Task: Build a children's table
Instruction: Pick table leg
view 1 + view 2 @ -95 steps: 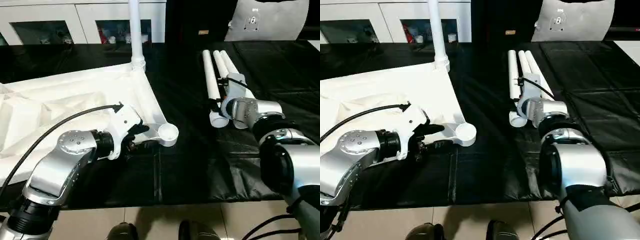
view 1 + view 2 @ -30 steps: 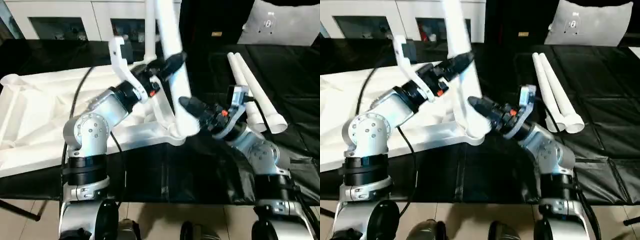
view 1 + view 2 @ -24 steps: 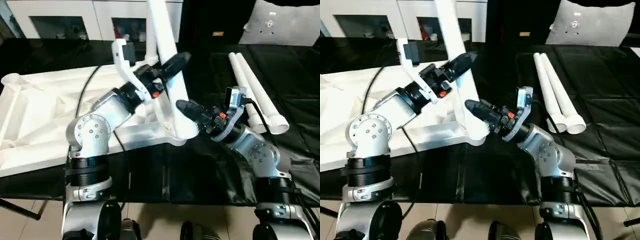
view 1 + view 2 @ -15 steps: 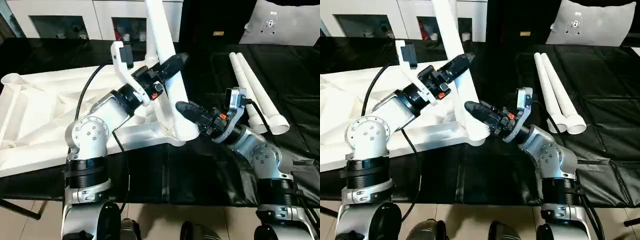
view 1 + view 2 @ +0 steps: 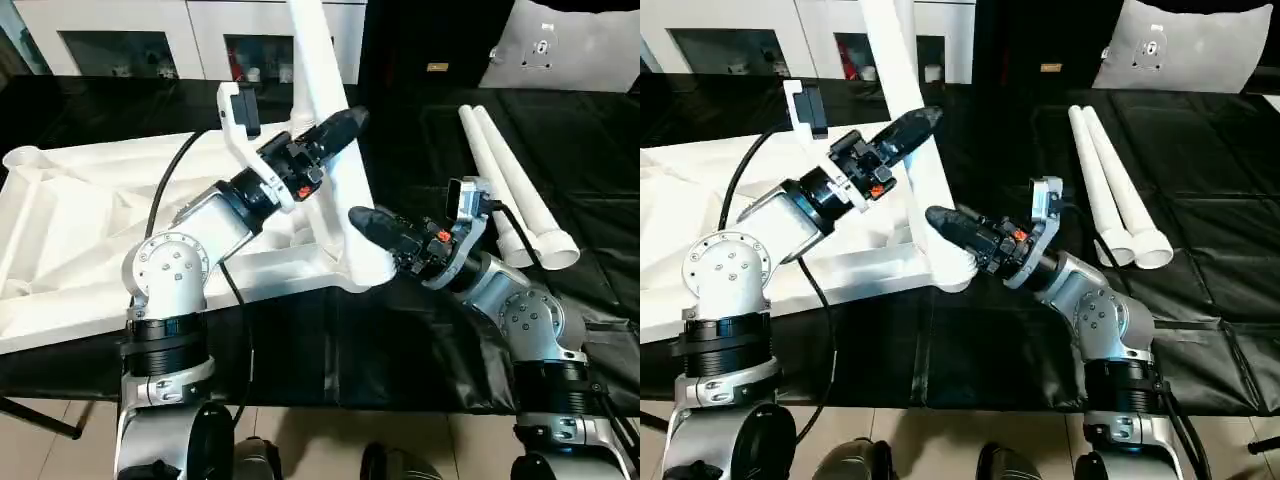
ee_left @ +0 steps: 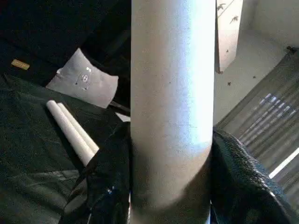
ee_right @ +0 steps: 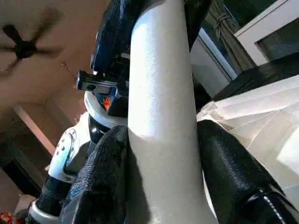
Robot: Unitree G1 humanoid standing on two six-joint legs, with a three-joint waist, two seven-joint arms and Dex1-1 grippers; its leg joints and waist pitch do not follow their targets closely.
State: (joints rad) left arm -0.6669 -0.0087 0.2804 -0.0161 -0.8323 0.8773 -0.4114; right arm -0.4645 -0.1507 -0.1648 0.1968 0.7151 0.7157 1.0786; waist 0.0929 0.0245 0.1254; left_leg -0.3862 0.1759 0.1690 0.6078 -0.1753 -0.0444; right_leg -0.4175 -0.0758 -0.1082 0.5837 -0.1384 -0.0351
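both grippers clamp one leg (image 5: 335,170) standing at the top's (image 5: 90,230) near corner: left gripper (image 5: 335,130) higher, right gripper (image 5: 372,228) low. two legs (image 5: 515,195) lie side by side.

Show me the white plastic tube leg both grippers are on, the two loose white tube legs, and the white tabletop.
Held white tube leg (image 5: 330,120), left eye view, mid-shaft.
Two loose white tube legs (image 5: 510,190), left eye view, middle of one tube.
White plastic tabletop (image 5: 25,160), left eye view, far-left corner socket.
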